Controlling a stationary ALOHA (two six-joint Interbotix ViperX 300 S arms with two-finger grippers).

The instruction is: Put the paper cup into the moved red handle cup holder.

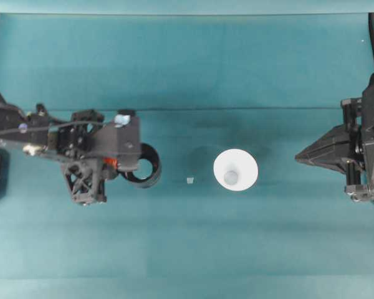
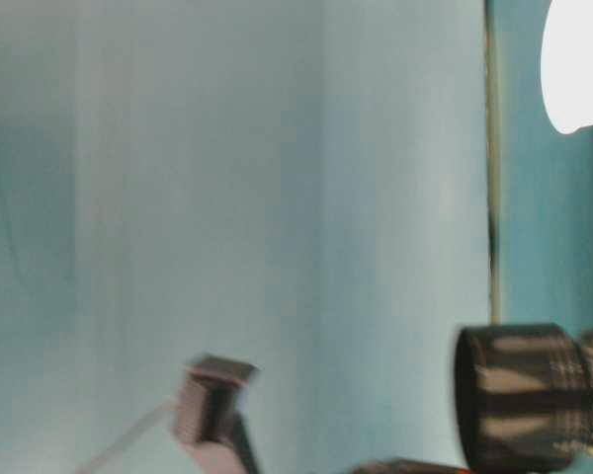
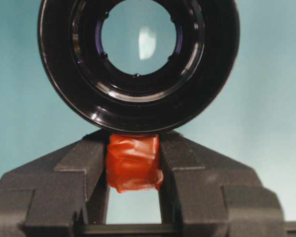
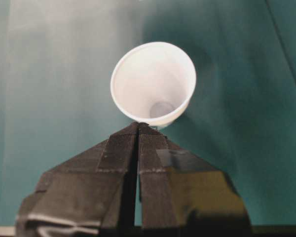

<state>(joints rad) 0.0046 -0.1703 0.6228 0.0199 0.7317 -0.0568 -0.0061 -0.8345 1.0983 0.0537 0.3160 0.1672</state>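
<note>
From overhead, your left gripper [image 1: 116, 163] sits at the left of the teal tabletop [image 1: 187, 249], its fingers reaching to the orange-red tab of the red handle cup holder [image 1: 144, 167]. The black ring of the holder lies just beyond the fingertips, toward the middle of the tabletop. The paper cup [image 1: 235, 169] stands upright near the middle, rim up, well apart from the holder and between the two grippers. A tiny pale scrap [image 1: 189, 180] lies on the tabletop between holder and cup. Your right gripper [image 1: 299, 158] rests at the right edge, its fingers drawn together to a point aimed at the cup, with open tabletop between tip and cup.

At table level the picture is blurred. You can make out the black holder [image 2: 519, 395] held above the tabletop and part of the white cup [image 2: 578, 64] farther along it; the dark part touching the holder's lower edge is probably the left gripper, though the blur leaves that unsure.

Through your left wrist camera, the fingers [image 3: 81, 170] are clamped on the orange-red handle tab [image 3: 133, 162], one on each side of it. The holder's glossy black rim [image 3: 138, 106] rises directly ahead of the fingertips, and you see teal tabletop through its open middle.

Through your right wrist camera, the fingers [image 4: 117, 150] are pressed together, holding nothing. The paper cup [image 4: 153, 84] stands just ahead of their tip, mouth open toward you, its small round bottom visible inside.
</note>
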